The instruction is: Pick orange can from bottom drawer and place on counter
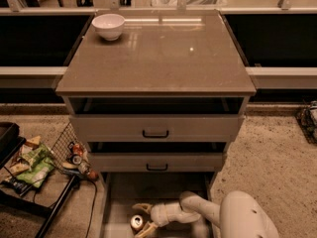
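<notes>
The orange can (137, 223) stands upright on the floor of the open bottom drawer (163, 186), near its front left, silver top up. My gripper (142, 218) reaches in from the right with its white arm. Its two pale fingers are spread open, one behind the can and one in front of it, so the can sits between them. The counter (158, 58) is the glossy grey-brown slab on top of the cabinet, far above the can.
A white bowl (109, 26) sits at the counter's back left corner. Two upper drawers with black handles (155, 133) stand slightly open above the bottom drawer. A wire basket with small cans (75, 155) and a rack of snack bags (29, 163) stand at the left.
</notes>
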`<state>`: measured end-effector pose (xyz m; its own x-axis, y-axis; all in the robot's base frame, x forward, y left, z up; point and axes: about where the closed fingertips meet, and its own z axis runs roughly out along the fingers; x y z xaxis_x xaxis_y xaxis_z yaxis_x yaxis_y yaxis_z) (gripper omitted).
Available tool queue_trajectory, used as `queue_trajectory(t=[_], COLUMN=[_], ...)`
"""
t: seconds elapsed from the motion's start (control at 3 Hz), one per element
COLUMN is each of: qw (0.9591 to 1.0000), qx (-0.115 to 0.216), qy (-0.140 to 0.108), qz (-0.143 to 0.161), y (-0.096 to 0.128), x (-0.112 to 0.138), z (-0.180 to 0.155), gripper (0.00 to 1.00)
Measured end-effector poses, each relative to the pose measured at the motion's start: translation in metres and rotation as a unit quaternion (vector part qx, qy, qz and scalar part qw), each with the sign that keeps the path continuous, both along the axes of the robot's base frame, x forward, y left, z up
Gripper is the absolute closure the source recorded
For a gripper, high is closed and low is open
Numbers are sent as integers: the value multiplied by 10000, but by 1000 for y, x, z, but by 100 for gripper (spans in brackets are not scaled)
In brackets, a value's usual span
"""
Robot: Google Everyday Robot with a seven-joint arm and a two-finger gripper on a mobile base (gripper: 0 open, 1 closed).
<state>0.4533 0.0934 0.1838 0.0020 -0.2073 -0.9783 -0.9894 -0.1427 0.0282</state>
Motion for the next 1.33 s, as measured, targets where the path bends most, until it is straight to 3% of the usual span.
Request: queue_trajectory(t=[0.33,0.67,1.0,1.33], qw=[9999,9992,9968,9929], qx=[1,8,-75,-74], qy=[122,395,657,875], qz=[71,-34,-447,-805], y=[5,8,-7,-45], x=[-11,-14,0,5], z=[1,7,44,117], gripper=[49,72,95,100])
